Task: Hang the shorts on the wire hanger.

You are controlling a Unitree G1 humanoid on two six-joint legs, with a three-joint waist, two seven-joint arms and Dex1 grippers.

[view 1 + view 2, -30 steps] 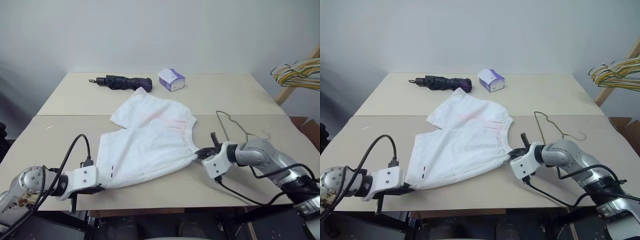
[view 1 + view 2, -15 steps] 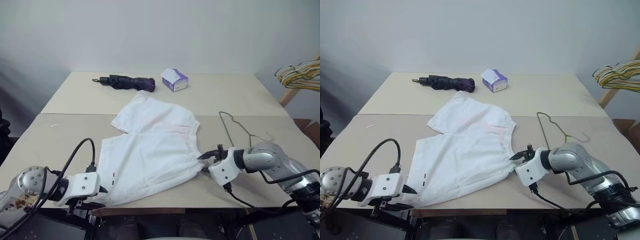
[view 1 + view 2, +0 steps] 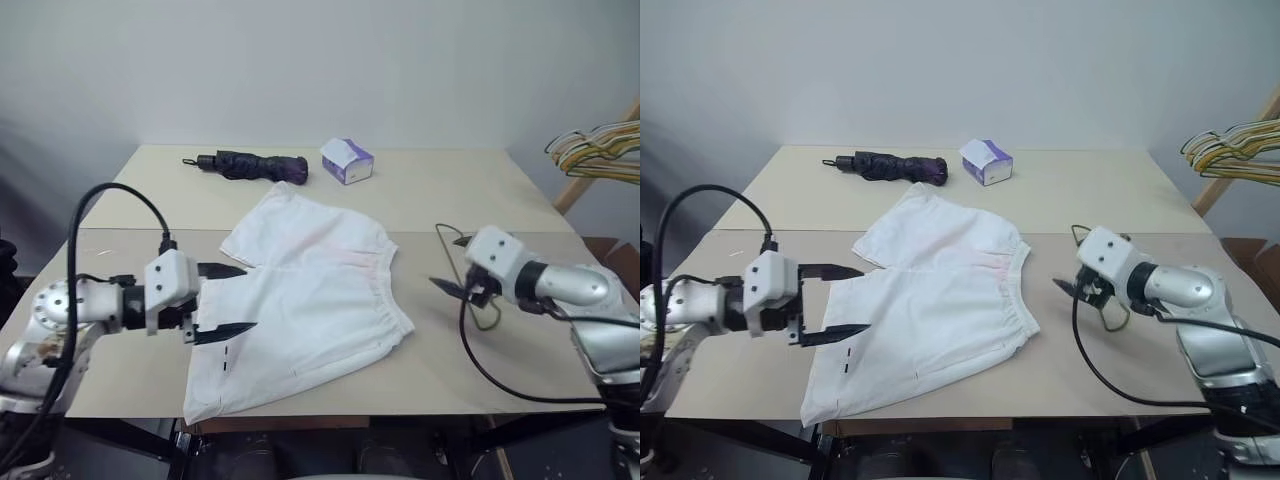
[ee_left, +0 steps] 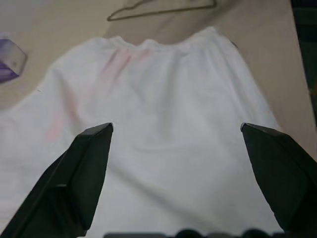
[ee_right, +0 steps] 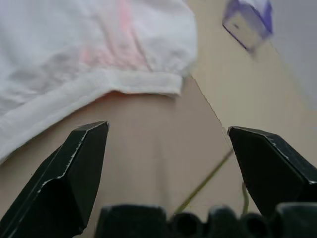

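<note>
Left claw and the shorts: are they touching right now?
Apart. In the left wrist view the open left claw hovers over the shorts, with both fingers clear of the cloth.

No legible text, label, brand or number anywhere.

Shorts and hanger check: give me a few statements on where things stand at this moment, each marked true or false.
1. The shorts lie flat on the table. True.
2. The left gripper is shut on the shorts. False: its jaws stand open above the cloth, holding nothing.
3. The wire hanger already carries the shorts. False: it lies on the table by the right gripper, apart from them.
4. The right gripper is open. True.
5. A folded umbrella lies beyond the shorts. True.
</note>
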